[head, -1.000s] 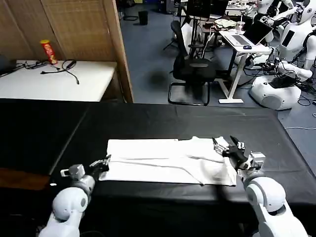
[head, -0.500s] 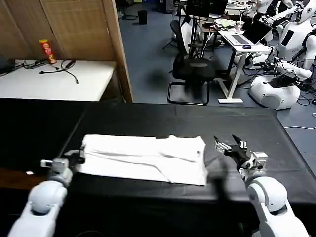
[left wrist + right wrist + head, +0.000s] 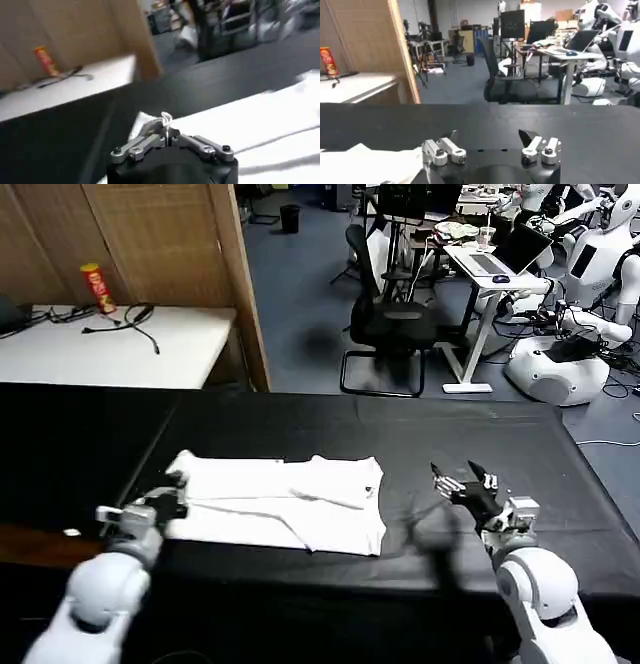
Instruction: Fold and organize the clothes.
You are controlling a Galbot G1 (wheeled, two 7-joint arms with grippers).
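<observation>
Gripping the near left edge of the white T-shirt: left pincer, fingers pinched together on a small tuft of fabric, seen clearly from the left wrist, where white cloth is bunching up between the closed tips. Hovering right of the T-shirt, well apart from it: right pincer, fingers spread wide and holding nothing, with bare black cover between the two tips in the right wrist view. Lying folded into a long flat band on the black-covered bench: the T-shirt, sitting left of the bench's middle, long side running left to right, a diagonal crease crossing its right half, no lettering showing. Peeking in beside the right pincer's finger in the right wrist view: a corner of the T-shirt, not touching the pincer.

Standing beyond the T-shirt, to its far left: a white side table with a red and yellow snack can and a black cable. Rising beside that table: a woven brown screen. Sitting farther back, past the bench's far edge: a black office chair and a white desk with a laptop.
</observation>
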